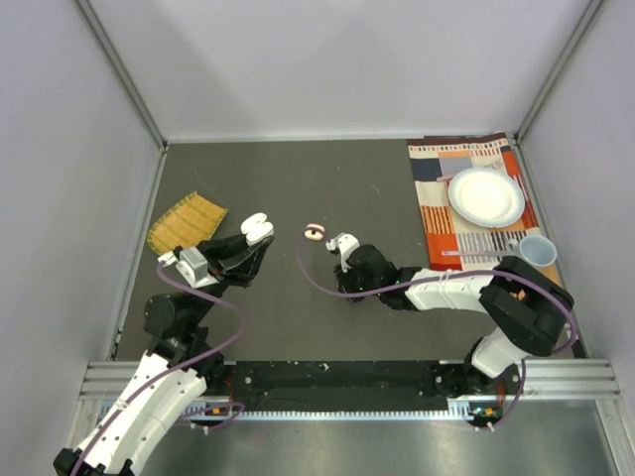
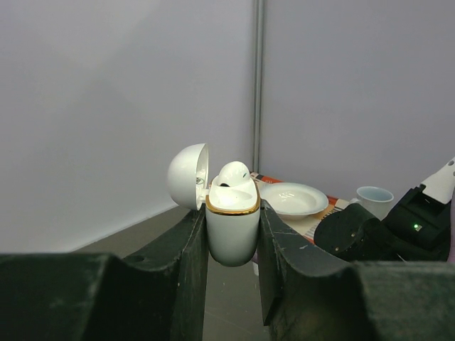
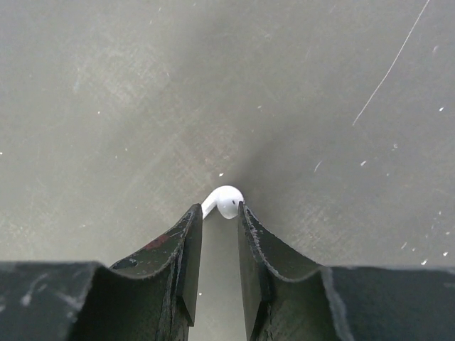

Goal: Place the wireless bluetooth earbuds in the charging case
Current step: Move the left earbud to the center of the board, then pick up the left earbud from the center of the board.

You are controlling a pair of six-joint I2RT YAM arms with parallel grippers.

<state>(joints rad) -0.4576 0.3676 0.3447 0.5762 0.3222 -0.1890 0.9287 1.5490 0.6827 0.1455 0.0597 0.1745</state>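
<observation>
- The left hand is clamped on the case, gripping its rounded body just below the gold rim. The lid is open and a seated bud rests inside. A push from above could make the smooth shell slip or twist.
- The right hand, right of the case, is almost closed and is opening over a second bud on the table between its tips, head poking out. With too thin a hold the bud could pivot or drop to the surface.
- A tilted stem could catch the case's rim or dislodge the seated bud.
- A pink item lies just right of the case, and a low sweep could knock it.
</observation>
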